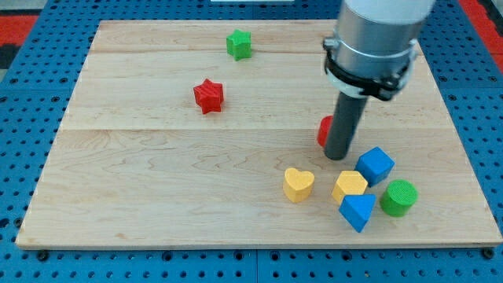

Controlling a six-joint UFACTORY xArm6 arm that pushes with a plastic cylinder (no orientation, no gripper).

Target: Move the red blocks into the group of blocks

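A red star block (209,96) lies alone at the upper left of the wooden board (157,181). A second red block (323,131) is mostly hidden behind my rod; its shape cannot be made out. My tip (338,156) rests on the board just in front of that red block and touches or nearly touches it. Below and left of the tip is a yellow heart; below and right of the tip is a group: a yellow hexagon-like block (349,185), a blue cube (375,165), a blue triangle block (357,211) and a green cylinder (398,197).
A green star block (239,44) sits near the board's top edge, apart from the others. Blue pegboard (31,94) surrounds the board on all sides. The arm's grey body (377,39) covers the board's upper right.
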